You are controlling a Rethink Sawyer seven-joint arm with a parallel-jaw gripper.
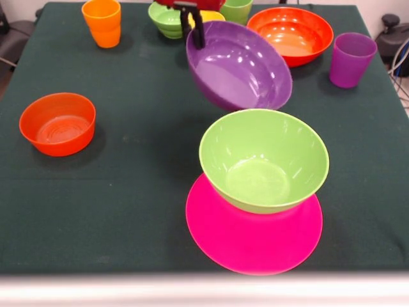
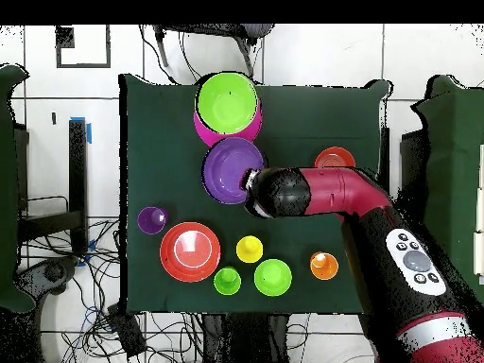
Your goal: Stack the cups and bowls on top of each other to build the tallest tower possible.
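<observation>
My gripper (image 1: 193, 33) is shut on the far rim of the wide purple bowl (image 1: 239, 64), which hangs tilted above the table, just behind the tower. The tower is a light green bowl (image 1: 263, 160) sitting on the wide pink plate (image 1: 254, 240) near the front edge. From overhead, the purple bowl (image 2: 230, 170) lies beside the light green bowl (image 2: 227, 102), with the gripper (image 2: 251, 180) at its rim. An orange cup (image 1: 102, 22), a purple cup (image 1: 351, 59), a yellow cup (image 1: 212, 15) and a light green cup (image 1: 238, 9) stand along the back.
One orange-red bowl (image 1: 57, 123) sits alone at the left. A wider orange-red bowl (image 1: 291, 33) is at the back right, close to the purple bowl. A small ribbed green bowl (image 1: 165, 19) sits beside the gripper. The dark green cloth (image 1: 128, 192) covers the table.
</observation>
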